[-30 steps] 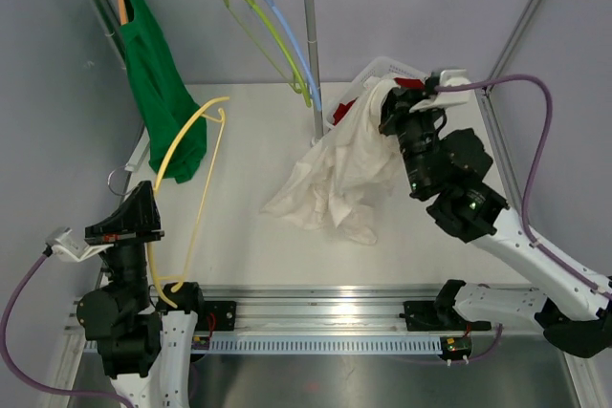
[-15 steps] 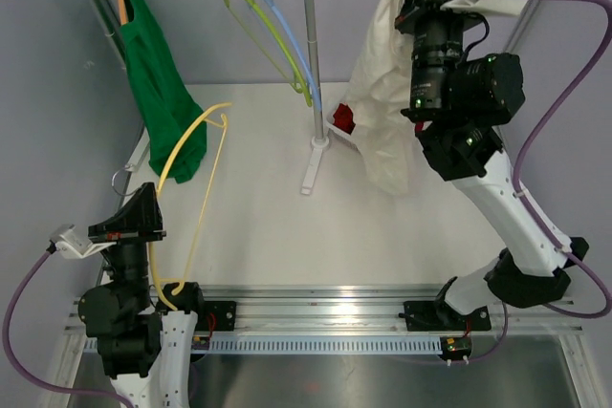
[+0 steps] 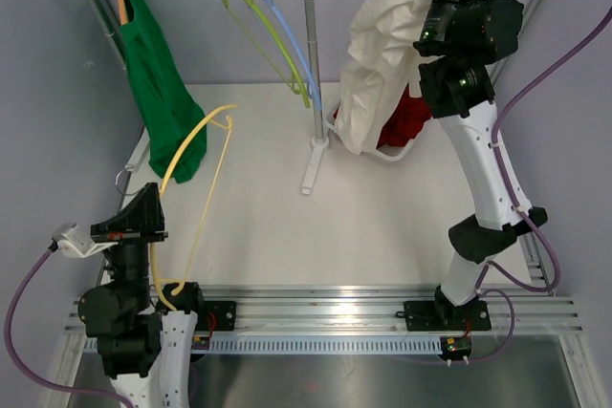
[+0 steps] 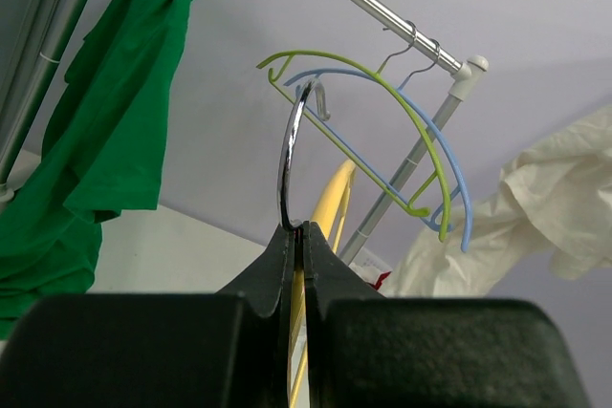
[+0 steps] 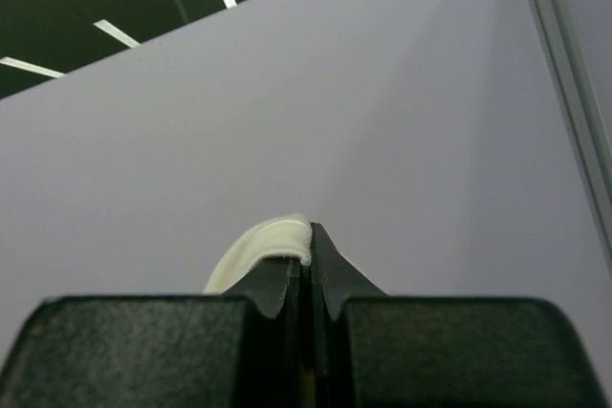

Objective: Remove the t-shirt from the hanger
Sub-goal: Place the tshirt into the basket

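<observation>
Worktop (image 3: pixel 258 226): white and flat, it fills the middle of the top view.
Rack (image 3: pixel 311 54): a grey bar runs along the top from 11 o'clock to 12 o'clock, with one post standing on the worktop.
White t-shirt (image 3: pixel 382 54): it hangs high up at 1 o'clock, held by its top edge. It is off the yellow hanger and well apart from it. Its lower end dangles just over the red cloth.
Green shirt (image 3: pixel 158 83): it hangs from the rack at 10 o'clock.
Yellow hanger (image 3: pixel 196 179): bare, at 8 o'clock, tilted, with its metal hook (image 4: pixel 290 155) on the left side.
Green hanger (image 3: pixel 263 31) and blue hanger (image 3: pixel 292 40): both bare, side by side on the rack at 12 o'clock.
Red cloth (image 3: pixel 406 121): bunched up at 2 o'clock, beside the post.
Right pincer (image 5: pixel 304 236): squeezed tight on a fold of the white t-shirt.
Left pincer (image 4: pixel 299 236): at 9 o'clock, squeezed tight on the yellow hanger right where the hook starts.
</observation>
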`<action>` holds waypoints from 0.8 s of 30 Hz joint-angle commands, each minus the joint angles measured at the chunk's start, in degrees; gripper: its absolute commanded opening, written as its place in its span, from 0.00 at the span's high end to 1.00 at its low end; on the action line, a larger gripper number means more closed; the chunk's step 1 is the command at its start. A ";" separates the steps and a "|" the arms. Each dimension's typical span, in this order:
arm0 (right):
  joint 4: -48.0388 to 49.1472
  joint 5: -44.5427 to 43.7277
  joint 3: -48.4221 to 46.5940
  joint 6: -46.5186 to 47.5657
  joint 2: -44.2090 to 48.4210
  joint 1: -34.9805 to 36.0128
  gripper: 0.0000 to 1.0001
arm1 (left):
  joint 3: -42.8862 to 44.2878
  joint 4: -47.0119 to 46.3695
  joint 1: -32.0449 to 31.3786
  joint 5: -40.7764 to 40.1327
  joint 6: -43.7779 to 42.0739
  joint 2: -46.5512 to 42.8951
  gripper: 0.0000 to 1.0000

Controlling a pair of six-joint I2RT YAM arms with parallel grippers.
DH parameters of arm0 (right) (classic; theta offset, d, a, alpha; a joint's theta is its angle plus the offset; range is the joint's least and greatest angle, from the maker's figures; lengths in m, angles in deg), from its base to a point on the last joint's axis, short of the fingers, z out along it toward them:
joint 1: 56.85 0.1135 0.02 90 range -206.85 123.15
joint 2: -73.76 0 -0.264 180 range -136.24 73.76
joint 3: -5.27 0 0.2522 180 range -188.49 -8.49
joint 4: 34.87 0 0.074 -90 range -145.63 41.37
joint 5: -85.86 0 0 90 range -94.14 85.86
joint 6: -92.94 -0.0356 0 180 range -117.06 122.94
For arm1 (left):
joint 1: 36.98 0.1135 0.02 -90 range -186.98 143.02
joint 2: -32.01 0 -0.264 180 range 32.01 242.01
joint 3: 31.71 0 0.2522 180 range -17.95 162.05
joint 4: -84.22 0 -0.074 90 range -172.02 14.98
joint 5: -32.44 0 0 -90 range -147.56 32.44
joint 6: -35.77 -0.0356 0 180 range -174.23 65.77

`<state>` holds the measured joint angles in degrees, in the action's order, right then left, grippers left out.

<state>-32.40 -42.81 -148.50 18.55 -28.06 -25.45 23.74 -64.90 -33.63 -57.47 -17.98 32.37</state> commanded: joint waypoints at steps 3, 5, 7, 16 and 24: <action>-5.49 5.89 3.67 -24.03 -0.74 -11.52 1.00 | 2.69 -3.06 -0.45 2.71 -0.04 -9.24 1.00; -6.47 6.42 7.18 -29.91 -0.75 -14.94 1.00 | 2.87 -3.06 -0.54 2.63 -0.12 -9.06 1.00; -4.20 6.69 15.26 -31.17 0.13 -15.93 1.00 | 2.96 -2.97 -0.63 2.80 -0.30 -9.15 1.00; 9.17 5.36 46.73 -41.97 2.16 -17.33 1.00 | 2.78 -3.50 -0.63 3.59 -0.57 -9.24 1.00; 17.08 0.20 65.10 -52.00 -2.94 -17.25 1.00 | 2.96 -3.15 -0.63 3.33 -1.00 -9.32 1.00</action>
<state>-23.15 -38.16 -87.15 -27.39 -29.22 -42.58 24.49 -64.88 -33.93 -55.17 -18.39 32.37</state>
